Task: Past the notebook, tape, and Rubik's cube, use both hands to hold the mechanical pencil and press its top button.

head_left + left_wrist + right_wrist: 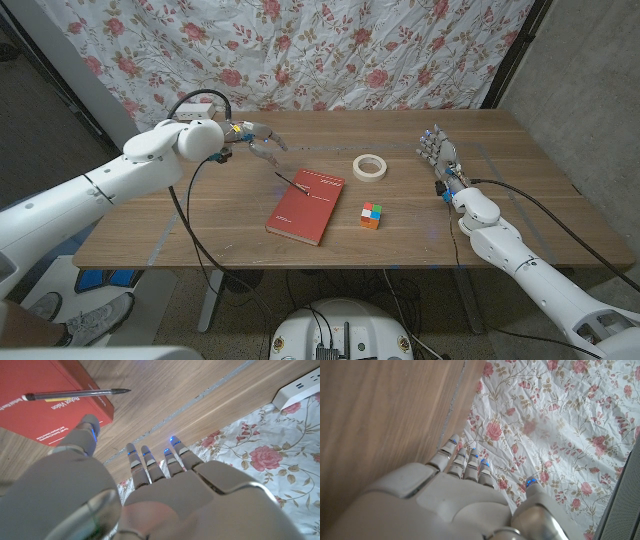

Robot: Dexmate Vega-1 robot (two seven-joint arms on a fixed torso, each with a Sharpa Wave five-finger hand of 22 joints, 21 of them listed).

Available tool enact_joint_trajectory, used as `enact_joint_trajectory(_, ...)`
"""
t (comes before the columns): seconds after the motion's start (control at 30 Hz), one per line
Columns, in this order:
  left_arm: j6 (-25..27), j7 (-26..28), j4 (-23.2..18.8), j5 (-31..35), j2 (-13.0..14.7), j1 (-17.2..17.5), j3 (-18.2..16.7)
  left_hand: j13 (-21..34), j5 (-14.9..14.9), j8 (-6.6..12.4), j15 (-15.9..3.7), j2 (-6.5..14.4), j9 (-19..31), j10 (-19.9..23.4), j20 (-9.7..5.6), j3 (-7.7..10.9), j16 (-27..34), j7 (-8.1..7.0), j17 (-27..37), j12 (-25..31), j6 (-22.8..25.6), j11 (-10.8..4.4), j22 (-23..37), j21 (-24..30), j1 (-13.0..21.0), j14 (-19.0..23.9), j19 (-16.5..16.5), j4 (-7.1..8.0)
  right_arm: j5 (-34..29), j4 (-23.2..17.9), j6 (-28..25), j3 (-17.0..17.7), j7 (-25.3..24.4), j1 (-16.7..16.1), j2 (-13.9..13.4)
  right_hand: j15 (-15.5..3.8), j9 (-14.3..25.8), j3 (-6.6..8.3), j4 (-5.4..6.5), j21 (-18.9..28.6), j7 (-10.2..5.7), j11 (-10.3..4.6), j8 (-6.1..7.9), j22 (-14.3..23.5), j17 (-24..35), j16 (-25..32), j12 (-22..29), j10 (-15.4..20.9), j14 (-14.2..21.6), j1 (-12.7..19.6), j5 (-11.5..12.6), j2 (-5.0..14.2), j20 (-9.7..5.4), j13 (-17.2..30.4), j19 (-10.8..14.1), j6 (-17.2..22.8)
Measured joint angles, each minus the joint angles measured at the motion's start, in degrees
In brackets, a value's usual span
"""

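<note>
Approach stage, nothing grasped yet. Left hand (262,138) poised above the wooden worktop (200,220) near the back-left corner of the red notebook (305,207), fingers (140,462) apart and holding nothing. Mechanical pencil (75,394) lying across that corner of the notebook, pointed end jutting past the cover's edge over bare wood, a short way from the left hand. Right hand (438,153) waiting well apart on the far right side of the worktop, fingers (470,462) straight, close together, empty. Roll of tape (370,167) beyond the notebook; Rubik's cube (371,215) just beside its right edge.

Next move, by judgement: left hand down onto the pencil's barrel for a pinch and lift, clear of the cover, then right hand across to steady the pencil and press its top button. Thin barrel on a flat cover likely to roll if nudged.

Legible on the notebook's cover in the left wrist view: "Robot Vision"; smaller print below unreadable.
</note>
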Motion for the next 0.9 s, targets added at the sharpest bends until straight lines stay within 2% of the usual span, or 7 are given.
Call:
enact_joint_trajectory(0.07,0.0,0.0,-0.3,4.6,0.0,-0.09,0.12,0.0,0.0,-0.42,0.0,-0.26,0.0,0.0,-0.12,-0.25,0.0,-0.11,0.0,0.0,-0.53,0.0,0.0,0.0,1.04,0.0,0.28,-0.03,0.0,0.21,0.02,0.06,0.04,0.03,-0.01,0.0,0.0,0.0,0.0,0.0,0.0,0.0,0.16,0.0,0.0,0.0,0.0,0.0,0.0,0.0,0.0,0.0,0.0,0.0,0.0,0.0)
enact_joint_trajectory(0.2,-0.15,-4.91,-0.85,8.01,-0.16,-0.42,0.44,0.0,0.0,-0.55,0.0,-0.55,0.0,0.0,-0.1,-0.77,0.0,0.05,0.0,0.0,-1.34,0.01,0.0,0.0,2.42,0.0,0.26,0.1,0.02,0.37,0.05,0.07,0.09,0.05,-0.01,0.0,0.0,0.0,0.0,0.0,0.0,0.0,0.22,0.0,0.0,0.0,0.0,0.0,0.0,0.0,0.0,0.0,0.0,0.0,0.0,0.0)
enact_joint_trajectory(0.33,-0.15,-4.91,-1.14,8.01,-0.49,-0.7,0.74,0.0,0.0,-0.55,0.0,-0.78,-0.01,0.12,0.0,-1.87,0.0,0.05,0.29,-0.22,-1.51,-0.11,0.0,-0.36,3.92,0.0,-1.75,0.27,0.04,0.37,0.07,0.07,0.1,0.05,-0.01,0.0,0.0,0.0,0.0,0.0,0.0,0.0,0.22,0.0,0.0,0.0,0.0,0.0,0.0,-0.01,0.0,-0.01,0.0,0.0,0.0,0.0)
enact_joint_trajectory(0.37,-0.71,-6.85,-1.21,11.92,-0.64,-0.78,0.86,0.0,0.07,-0.55,-0.02,-0.81,0.0,0.21,-0.02,-2.23,0.0,0.05,0.29,-0.22,-1.51,-0.2,0.0,-0.36,4.28,-0.03,-2.36,0.3,0.05,0.47,0.08,0.09,0.11,0.06,-0.01,0.0,0.0,0.0,0.0,0.0,0.0,0.0,0.22,0.0,-0.18,0.0,0.0,-0.01,0.0,-0.01,0.0,-0.01,0.0,0.0,0.0,0.0)
enact_joint_trajectory(0.43,-1.08,-7.45,-1.27,13.25,-0.89,-0.88,1.09,0.0,0.23,-0.55,-0.02,-0.8,-0.01,0.47,0.08,-3.02,0.0,0.05,0.29,-0.22,-1.51,0.05,0.1,-0.36,5.0,-0.65,-3.49,0.4,0.05,0.48,0.13,0.14,0.11,0.06,-0.01,-0.01,0.0,0.0,0.0,0.0,0.0,0.0,0.22,0.0,-0.27,0.0,0.0,-0.01,0.0,-0.02,0.0,-0.02,0.0,0.0,0.0,0.0)
enact_joint_trajectory(0.67,-2.3,-9.43,-1.3,17.58,-2.01,-1.14,1.77,0.0,0.23,-0.55,-0.01,-0.5,-0.01,2.11,0.18,-4.46,0.0,0.26,0.29,-0.22,-1.71,0.03,0.14,-0.58,5.32,-1.04,-5.98,0.82,0.11,0.44,0.17,0.26,-0.11,-0.16,-0.01,-0.01,0.0,0.0,0.0,0.0,0.0,0.31,0.22,0.0,-0.27,0.0,0.0,0.31,0.0,-0.69,0.0,-0.69,0.0,0.0,0.0,0.0)
enact_joint_trajectory(0.9,-3.22,-11.54,-0.76,21.68,-3.63,-1.32,2.35,0.0,0.22,-0.27,-0.01,-0.27,-0.01,3.7,0.19,-5.32,0.0,0.63,0.29,0.02,-1.0,0.03,0.13,-0.57,5.56,-1.04,-5.98,0.74,0.19,-0.04,0.18,0.41,-0.54,-0.67,-0.06,-0.01,0.0,0.0,0.0,0.0,0.0,0.31,0.22,0.0,-0.54,0.0,0.0,0.3,-0.01,-0.69,0.0,-0.69,0.0,0.0,0.0,0.0)
